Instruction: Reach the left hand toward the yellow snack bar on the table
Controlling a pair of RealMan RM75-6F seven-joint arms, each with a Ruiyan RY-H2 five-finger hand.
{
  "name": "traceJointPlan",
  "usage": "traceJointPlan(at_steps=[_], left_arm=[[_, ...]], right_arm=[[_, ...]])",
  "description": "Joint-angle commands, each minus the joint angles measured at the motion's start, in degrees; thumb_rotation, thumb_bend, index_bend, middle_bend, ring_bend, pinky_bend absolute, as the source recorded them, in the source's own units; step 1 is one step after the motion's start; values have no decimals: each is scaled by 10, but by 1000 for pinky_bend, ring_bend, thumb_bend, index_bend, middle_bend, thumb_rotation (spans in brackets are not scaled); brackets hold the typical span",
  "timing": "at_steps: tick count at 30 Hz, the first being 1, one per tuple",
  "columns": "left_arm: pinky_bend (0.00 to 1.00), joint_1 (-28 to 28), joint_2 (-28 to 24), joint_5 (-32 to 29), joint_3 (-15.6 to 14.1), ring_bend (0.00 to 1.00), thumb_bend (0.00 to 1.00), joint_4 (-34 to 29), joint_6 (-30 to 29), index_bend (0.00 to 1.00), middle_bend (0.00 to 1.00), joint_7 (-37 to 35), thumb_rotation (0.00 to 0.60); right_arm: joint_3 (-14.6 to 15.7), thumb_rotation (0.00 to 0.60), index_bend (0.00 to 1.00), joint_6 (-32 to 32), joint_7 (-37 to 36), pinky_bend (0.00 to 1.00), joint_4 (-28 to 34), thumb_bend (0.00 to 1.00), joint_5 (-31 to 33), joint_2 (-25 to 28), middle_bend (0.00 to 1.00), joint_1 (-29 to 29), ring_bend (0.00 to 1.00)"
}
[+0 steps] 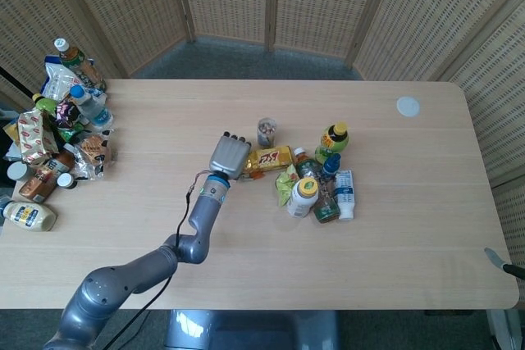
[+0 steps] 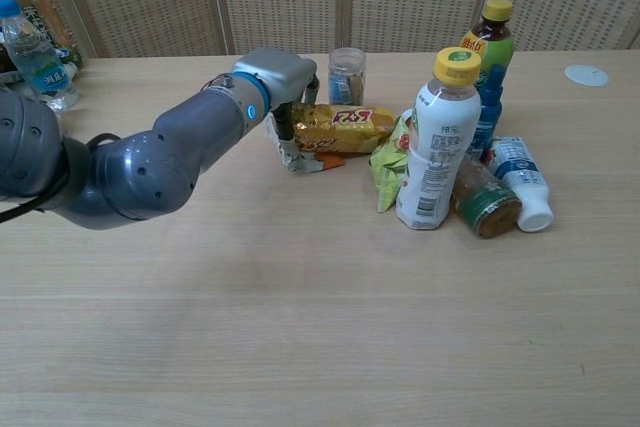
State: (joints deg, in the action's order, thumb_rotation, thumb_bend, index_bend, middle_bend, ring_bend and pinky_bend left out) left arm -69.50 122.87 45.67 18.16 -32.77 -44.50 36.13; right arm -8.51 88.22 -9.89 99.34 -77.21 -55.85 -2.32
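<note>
Left hand (image 1: 230,155) lies at the left end of the yellow snack bar (image 1: 270,158), palm down, fingers over the bar's end; chest view shows the thumb hanging down beside that end and the fingers (image 2: 309,77) curved over the top; whether the hand actually clasps the bar or only rests against it cannot be told from either view. Left arm reaches in from the lower left across the tabletop (image 1: 410,227); a thin cable runs along the forearm.

Yellow snack bar lies flat near the middle of the tabletop, long axis roughly left to right, red lettering up; a crumpled wrapper with an orange patch (image 2: 305,155) sits under and just in front of its left end.

Small glass jar (image 1: 267,131) stands just behind the bar. To the bar's right, a cluster: green crumpled packet (image 2: 391,162) touching the bar's right end; white bottle with yellow cap (image 2: 439,142) upright; green bottle with yellow cap (image 1: 333,142) upright behind it; a dark jar (image 2: 480,203) and a white bottle with blue label (image 2: 520,195) lying on their sides. White disc (image 1: 408,106) well apart near the far right edge. Heap of snacks and bottles (image 1: 57,133) at the left edge.

Right hand: only a finger visible, at the right edge of the head view.
</note>
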Motion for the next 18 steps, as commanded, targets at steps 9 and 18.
traceJointPlan(at_steps=[9,18], left_arm=[[436,5,-7,61,15,511,0,-13,-45,618,591,-36,600],[434,40,-127,76,40,511,0,-224,-129,607,573,16,600]], right_arm=[[2,600,0,5,-1,0,3,0,-6,2,0,-2,0],[8,600,0,17,10,0,15,0,-23,1,0,-6,0]])
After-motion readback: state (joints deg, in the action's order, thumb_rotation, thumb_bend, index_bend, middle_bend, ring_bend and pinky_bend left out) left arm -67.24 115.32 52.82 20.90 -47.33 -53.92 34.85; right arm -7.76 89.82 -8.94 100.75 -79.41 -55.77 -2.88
